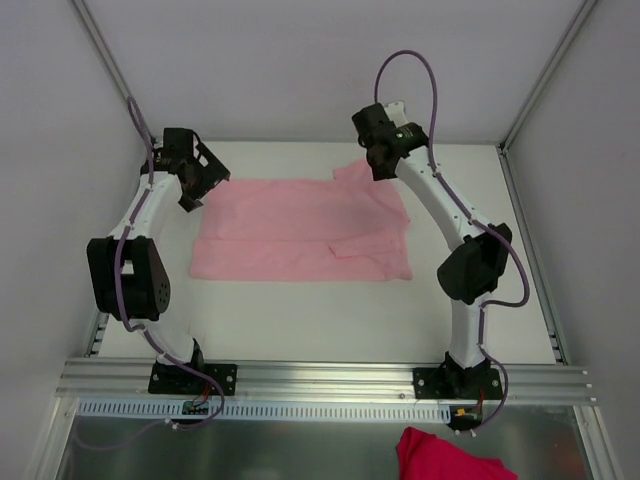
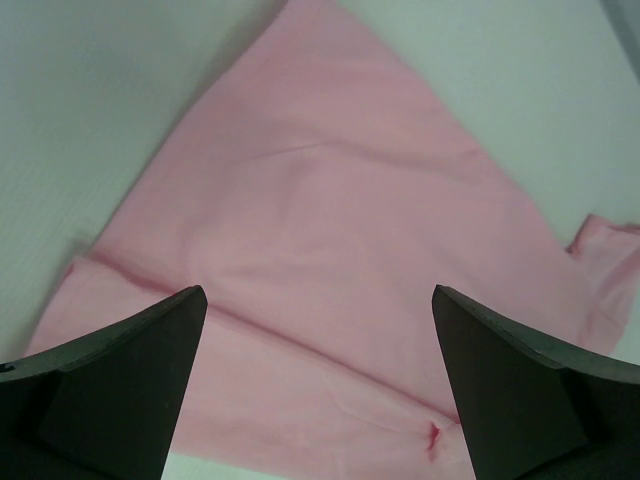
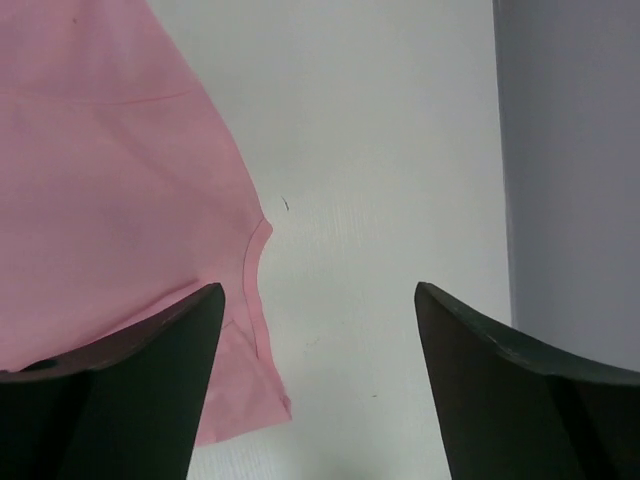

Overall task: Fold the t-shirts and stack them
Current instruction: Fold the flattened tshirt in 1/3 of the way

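1. T-shirt point(image 1: 300, 230) first: pale pink, lying spread on the white table point(image 1: 330, 310) between the two arms, hem end toward the left arm and sleeves toward the right.
2. It looks partly folded. A crease runs along its length and the near sleeve point(image 1: 350, 247) is tucked in over the body, while the far sleeve point(image 1: 352, 172) pokes out.
3. Left gripper point(image 1: 195, 178) hovers over the far hem corner, fingers spread wide and nothing between them. Its wrist camera looks down at an angle on pink fabric.
4. Right gripper point(image 1: 378, 160) hangs by the far sleeve, also spread wide and empty. In its wrist view the sleeve edge sits under the left finger and bare table fills the gap.
5. My read is that the far long edge gets picked up next and brought toward the near edge.
6. To do that well, the right arm should shift onto the cloth before pinching, because right now it would close mostly on table.
7. Both arms should pinch at the same moment and lift evenly, keeping the thin fabric taut between them so it doesn't sag or drag the lower layer.
8. Lay the edge down lined up with the near edge, then let go.
9. No print, brand or readable writing anywhere. A tiny darker fleck shows on the fabric in the left wrist view, too small to identify.
10. Darker pink cloth point(image 1: 450, 458) lies below the rail, off the table.
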